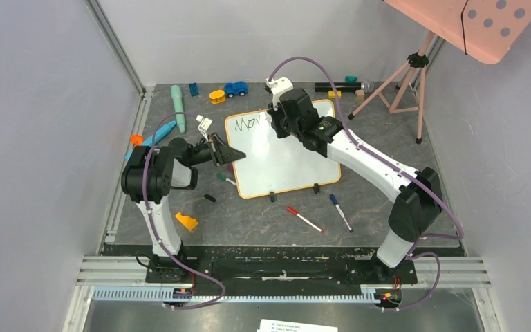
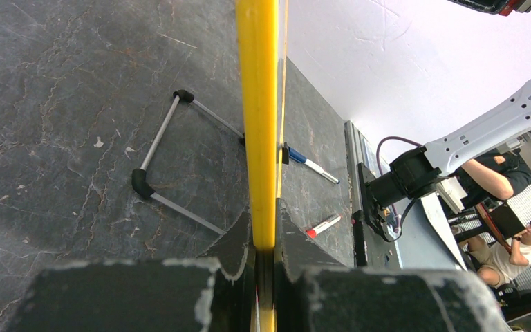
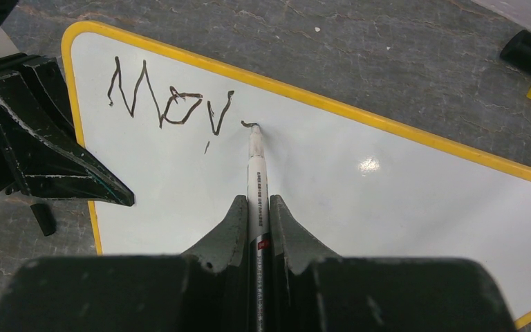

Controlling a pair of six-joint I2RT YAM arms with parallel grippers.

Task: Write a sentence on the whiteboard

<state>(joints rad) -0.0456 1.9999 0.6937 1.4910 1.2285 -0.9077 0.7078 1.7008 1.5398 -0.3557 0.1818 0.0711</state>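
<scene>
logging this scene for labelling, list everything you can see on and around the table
whiteboard: one, white, orange-yellow frame, table centre
lettering: "Mov" plus a started stroke, dark, board's far-left corner
held marker: one, white barrel, tip on board
red marker: one, table in front of board
blue marker: one, beside the red one
green marker: one, by board's near-left corner
toy car: one, blue, far edge
wedge: one, orange, near left arm's base
tripod: one, pink, far right
left gripper: black, shut on whiteboard's edge
right gripper: black, shut on held marker
</scene>
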